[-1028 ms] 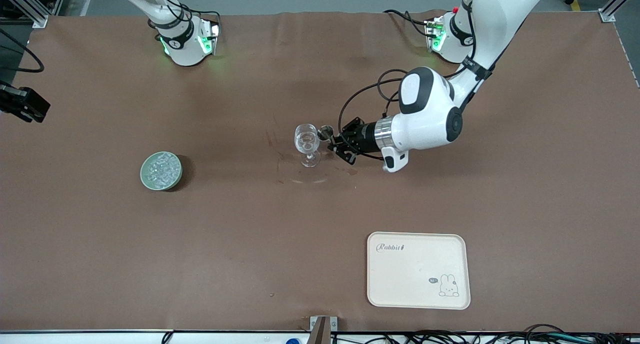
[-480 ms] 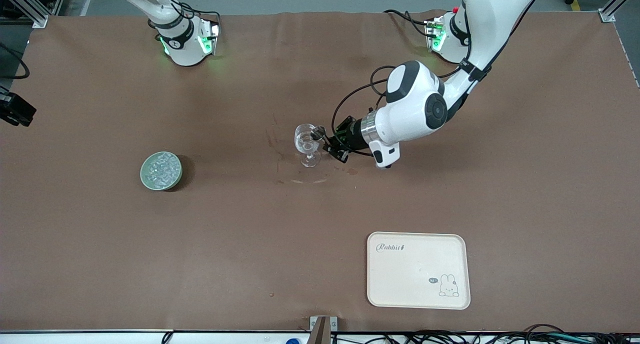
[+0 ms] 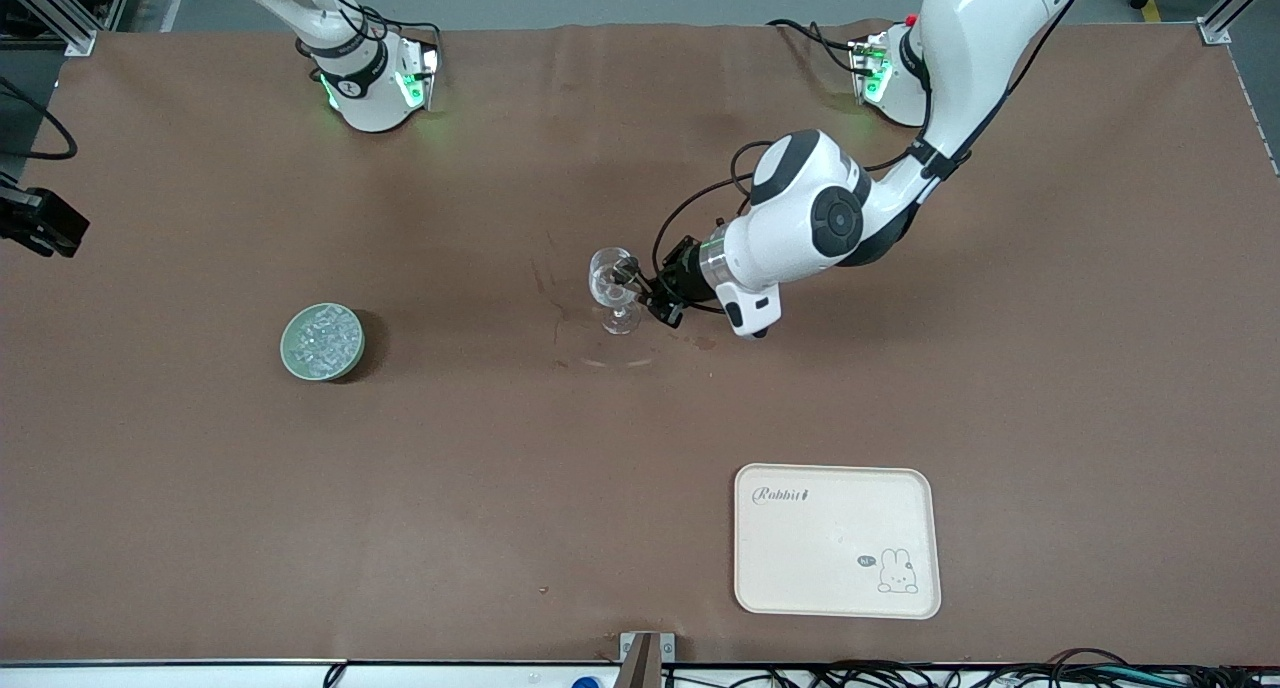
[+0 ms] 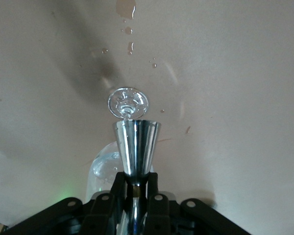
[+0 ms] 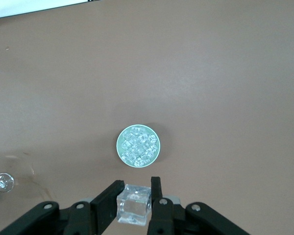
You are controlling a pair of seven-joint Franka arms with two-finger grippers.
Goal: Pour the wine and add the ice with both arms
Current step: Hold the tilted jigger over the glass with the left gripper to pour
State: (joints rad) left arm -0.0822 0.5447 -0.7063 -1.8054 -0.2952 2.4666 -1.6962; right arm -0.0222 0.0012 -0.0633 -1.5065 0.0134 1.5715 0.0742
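Note:
A clear stemmed wine glass (image 3: 613, 290) stands mid-table. My left gripper (image 3: 643, 288) is shut on the stem of a silver cone-shaped measuring cup (image 4: 136, 143), which lies tipped with its mouth at the glass rim. The left wrist view shows the glass foot (image 4: 128, 102) past the cup. Whether the cup holds wine is hidden. The ice (image 3: 322, 337) fills a green bowl (image 3: 287, 354) toward the right arm's end. My right gripper (image 5: 134, 195) hangs high over that bowl (image 5: 119, 147), shut on one clear ice cube (image 5: 134, 204). In the front view the right gripper (image 3: 45, 228) shows at the picture's edge.
A cream tray (image 3: 836, 539) with a rabbit print lies near the front camera, toward the left arm's end. Wet drops and a brownish stain (image 3: 705, 344) mark the brown cloth beside the glass.
The left arm has swung in toward the glass, bringing the silver cup from beside the rim to the rim. The right gripper has shifted slightly at the picture's edge.

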